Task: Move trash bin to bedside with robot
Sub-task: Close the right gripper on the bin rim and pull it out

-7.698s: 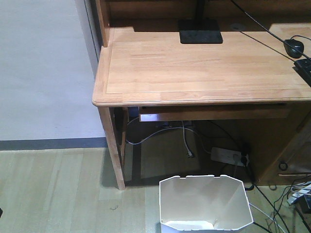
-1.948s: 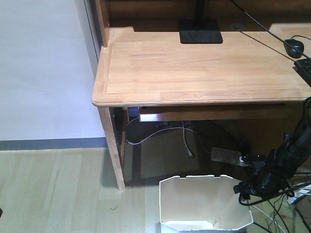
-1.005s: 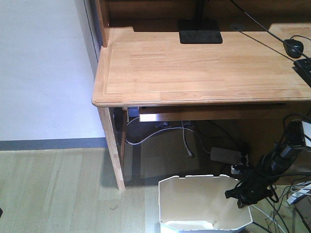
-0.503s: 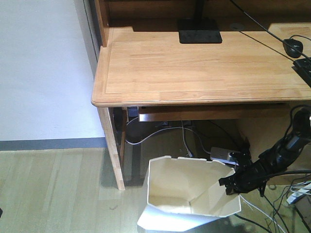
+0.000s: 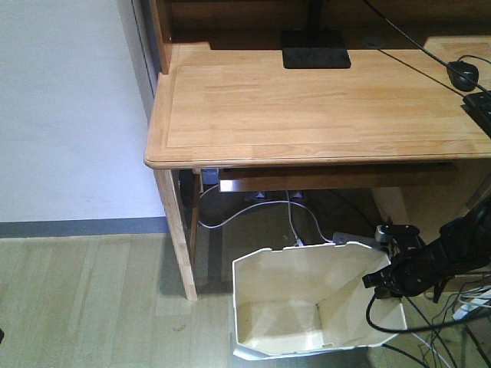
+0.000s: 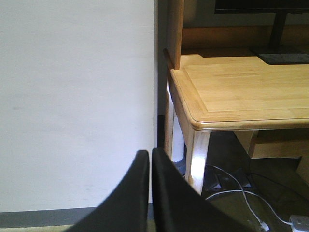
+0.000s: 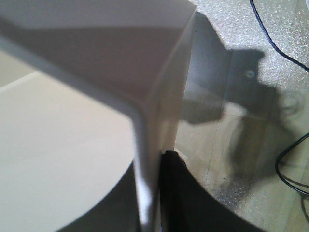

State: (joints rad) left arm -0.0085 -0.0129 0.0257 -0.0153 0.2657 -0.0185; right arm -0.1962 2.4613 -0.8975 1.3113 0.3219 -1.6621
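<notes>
I saw my right gripper [image 5: 381, 280] pinching the side wall of the tilted trash bin [image 5: 307, 287], while my left gripper [image 6: 150, 191] was closed.

— Where is the right arm [image 5: 449, 253]?
— It comes in low from the right, and the right gripper [image 5: 381, 280] has its jaws pinched on the trash bin [image 5: 307, 287] wall.
— And the left gripper [image 6: 150, 193]?
— Its jaws are pressed together.

1 trash bin [image 5: 307, 287], 1 desk [image 5: 307, 107], 1 mouse [image 5: 463, 74], 1 monitor base [image 5: 316, 57]
</notes>
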